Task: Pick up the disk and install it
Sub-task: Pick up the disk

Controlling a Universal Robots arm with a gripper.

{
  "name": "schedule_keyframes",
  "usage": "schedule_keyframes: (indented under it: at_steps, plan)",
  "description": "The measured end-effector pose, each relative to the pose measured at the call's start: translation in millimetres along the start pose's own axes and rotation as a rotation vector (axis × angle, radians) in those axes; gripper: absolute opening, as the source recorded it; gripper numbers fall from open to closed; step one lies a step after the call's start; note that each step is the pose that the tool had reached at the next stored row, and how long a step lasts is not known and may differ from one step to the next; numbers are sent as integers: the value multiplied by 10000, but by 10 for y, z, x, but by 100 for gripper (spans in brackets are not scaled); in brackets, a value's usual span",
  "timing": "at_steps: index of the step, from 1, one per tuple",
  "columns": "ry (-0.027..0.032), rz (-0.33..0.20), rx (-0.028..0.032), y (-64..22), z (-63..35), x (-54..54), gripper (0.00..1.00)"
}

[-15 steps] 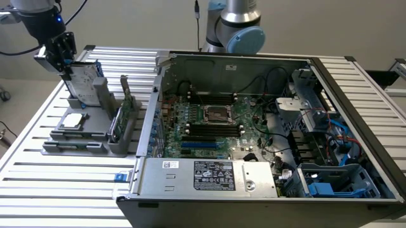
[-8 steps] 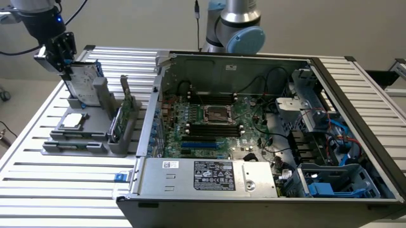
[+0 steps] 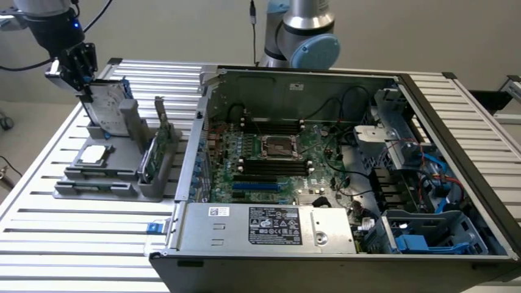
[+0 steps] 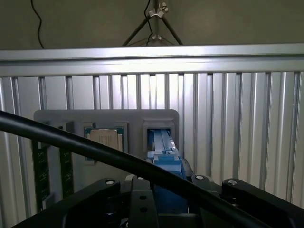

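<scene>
End effector [image 3: 85, 85] at upright disk [image 3: 108, 108], slatted table [image 3: 73, 232]

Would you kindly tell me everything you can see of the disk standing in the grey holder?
The disk is a flat, rectangular, silver-grey metal drive with a white label and a blue plastic edge frame. It stands upright on edge in a slot of the grey holder, on the slatted table. The gripper is right at its top end; contact is unclear.
</scene>
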State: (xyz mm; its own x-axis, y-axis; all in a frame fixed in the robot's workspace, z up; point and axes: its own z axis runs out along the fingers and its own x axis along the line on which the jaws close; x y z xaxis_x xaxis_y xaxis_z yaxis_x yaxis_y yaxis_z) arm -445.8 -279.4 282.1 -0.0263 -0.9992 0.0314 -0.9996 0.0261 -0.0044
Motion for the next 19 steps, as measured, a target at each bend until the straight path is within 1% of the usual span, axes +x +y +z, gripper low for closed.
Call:
schedule_keyframes:
  at_steps: [6, 19]
  plan:
    - [36, -1, -21, 0, 0, 0, 33]
    - [37, -2, -22, 0, -10, -1, 33]
